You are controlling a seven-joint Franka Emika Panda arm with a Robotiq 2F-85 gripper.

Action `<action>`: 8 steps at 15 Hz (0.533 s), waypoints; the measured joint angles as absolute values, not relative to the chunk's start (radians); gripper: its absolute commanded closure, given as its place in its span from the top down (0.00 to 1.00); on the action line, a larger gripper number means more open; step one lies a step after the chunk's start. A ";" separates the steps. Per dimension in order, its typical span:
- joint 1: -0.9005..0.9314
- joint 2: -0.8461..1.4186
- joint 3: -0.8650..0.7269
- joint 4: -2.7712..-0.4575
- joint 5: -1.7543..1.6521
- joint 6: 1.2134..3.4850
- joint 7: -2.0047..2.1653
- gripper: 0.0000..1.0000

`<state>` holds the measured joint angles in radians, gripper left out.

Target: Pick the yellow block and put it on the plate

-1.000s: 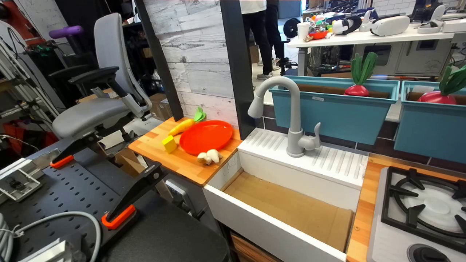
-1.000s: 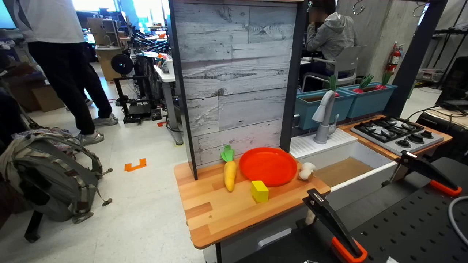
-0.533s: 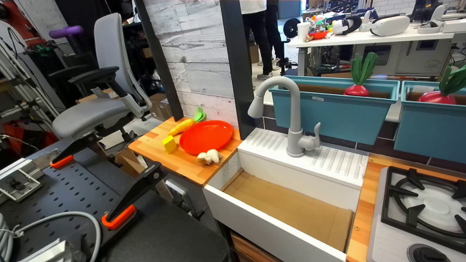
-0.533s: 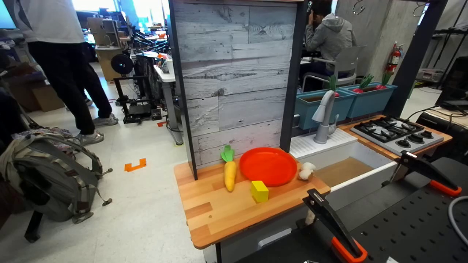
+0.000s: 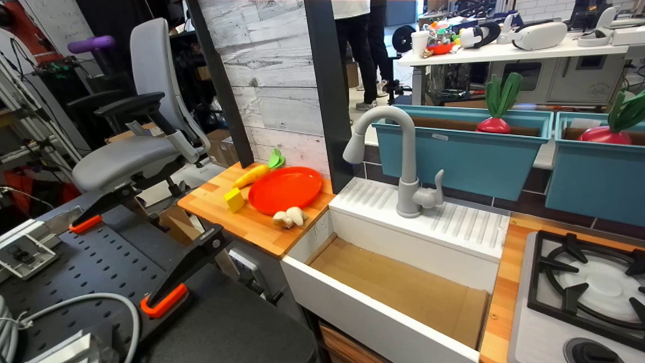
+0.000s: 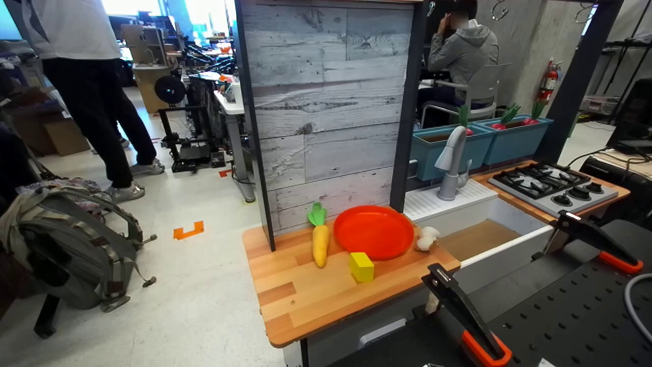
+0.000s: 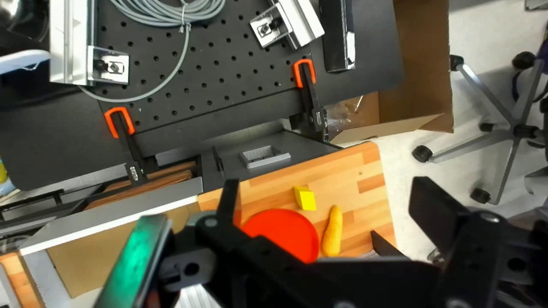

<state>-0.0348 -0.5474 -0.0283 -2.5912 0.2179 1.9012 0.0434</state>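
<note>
On worktop (image 7: pixel 349 196) below the spread, empty claw (image 7: pixel 326 182), grip yellow block (image 7: pixel 305 199) (probably light, stiff) across opposite flat sides.

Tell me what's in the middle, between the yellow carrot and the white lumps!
The red plate. Both exterior views show it lying on the wooden counter, between the yellow carrot and the white lumps.
</note>
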 measured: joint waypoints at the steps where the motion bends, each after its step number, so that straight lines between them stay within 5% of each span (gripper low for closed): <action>1: -0.033 -0.501 -0.012 -2.589 0.225 1.949 0.058 1.00; 8: 0.018 -0.141 0.051 -2.530 0.246 2.243 0.160 1.00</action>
